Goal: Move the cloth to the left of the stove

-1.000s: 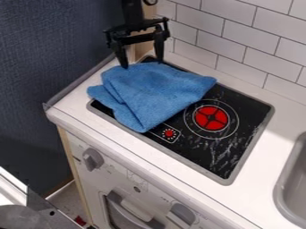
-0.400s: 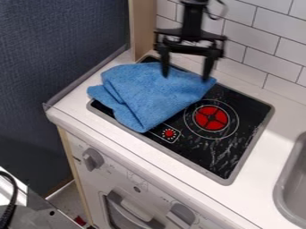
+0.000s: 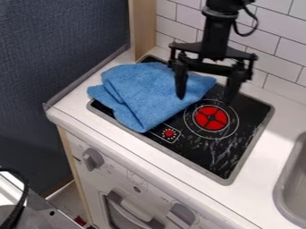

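Observation:
My gripper [image 3: 205,99] hangs open over the back part of the stove, nothing between its fingers. Its left finger overlaps the right side of the blue cloth [image 3: 140,91] in the view; whether they touch I cannot tell. The cloth lies folded and rumpled across the left part of the black stove top [image 3: 224,147], with its left corner over the stove's edge onto the white counter. To the right of the cloth, the red burner shows uncovered.
A strip of white counter [image 3: 71,105] runs left of the stove, bordered by a clear raised edge and a dark blue wall. White tiles [image 3: 278,53] and a wooden post [image 3: 142,29] stand behind. A grey sink [image 3: 293,179] lies at the right.
The gripper has moved right and toward the camera, from the cloth's back edge to beside its right corner. The cloth has stayed put. At lower left, a black cable has come into view.

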Controlling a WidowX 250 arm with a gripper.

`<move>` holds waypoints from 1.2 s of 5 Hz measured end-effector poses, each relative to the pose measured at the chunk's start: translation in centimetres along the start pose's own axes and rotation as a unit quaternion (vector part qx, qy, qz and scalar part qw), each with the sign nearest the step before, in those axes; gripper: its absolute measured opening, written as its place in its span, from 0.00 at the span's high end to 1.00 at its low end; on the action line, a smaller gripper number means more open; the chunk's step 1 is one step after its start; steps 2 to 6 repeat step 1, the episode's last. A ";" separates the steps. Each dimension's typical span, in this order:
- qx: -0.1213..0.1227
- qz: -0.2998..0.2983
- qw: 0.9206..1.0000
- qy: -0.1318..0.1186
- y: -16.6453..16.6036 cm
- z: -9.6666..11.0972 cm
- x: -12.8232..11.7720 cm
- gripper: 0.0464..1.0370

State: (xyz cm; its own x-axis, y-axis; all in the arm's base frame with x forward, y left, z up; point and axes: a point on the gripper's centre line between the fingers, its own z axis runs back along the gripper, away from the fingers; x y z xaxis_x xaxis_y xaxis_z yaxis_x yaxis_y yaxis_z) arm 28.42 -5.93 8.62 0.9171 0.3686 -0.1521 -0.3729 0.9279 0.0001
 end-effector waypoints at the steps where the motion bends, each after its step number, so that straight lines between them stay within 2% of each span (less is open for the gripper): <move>1: 0.024 0.024 0.999 0.011 0.3 -1.0 -3.0 0.04; 6: 0.024 0.024 0.999 0.011 0.3 -1.0 -3.0 0.04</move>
